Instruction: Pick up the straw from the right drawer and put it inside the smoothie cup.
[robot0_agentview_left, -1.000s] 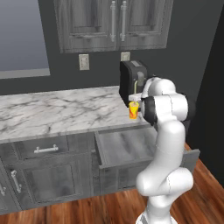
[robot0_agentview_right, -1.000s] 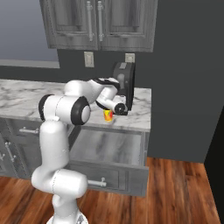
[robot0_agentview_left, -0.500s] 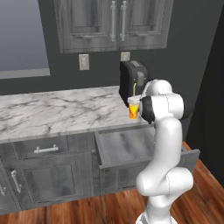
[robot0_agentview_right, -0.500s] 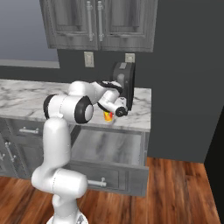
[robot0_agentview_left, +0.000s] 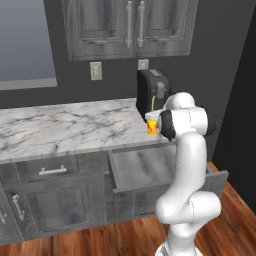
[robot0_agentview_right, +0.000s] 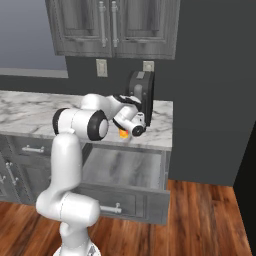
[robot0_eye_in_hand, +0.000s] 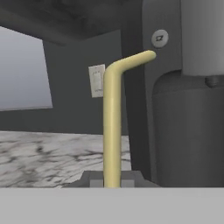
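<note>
You are looking at the gripper (robot0_eye_in_hand: 112, 178) clenching the yellow-green straw (robot0_eye_in_hand: 112, 127) upright, bent end on top, so its low end can drop into the smoothie cup (robot0_agentview_left: 152, 125) on the marble counter (robot0_agentview_left: 65, 127) beside the black appliance (robot0_agentview_left: 151, 92); the right drawer (robot0_agentview_right: 127, 167) is standing open below.

The small yellow-orange smoothie cup (robot0_agentview_left: 152, 126) is partly covered by the white arm in the left base view; in the right base view only an orange sliver (robot0_agentview_right: 123, 133) shows beneath the wrist. The thin yellow-green straw (robot0_eye_in_hand: 112, 127) has its lower end hidden at the claw (robot0_eye_in_hand: 112, 178). The wide grey wood-grain drawer's (robot0_agentview_left: 145, 167) right half is masked by the arm.
</note>
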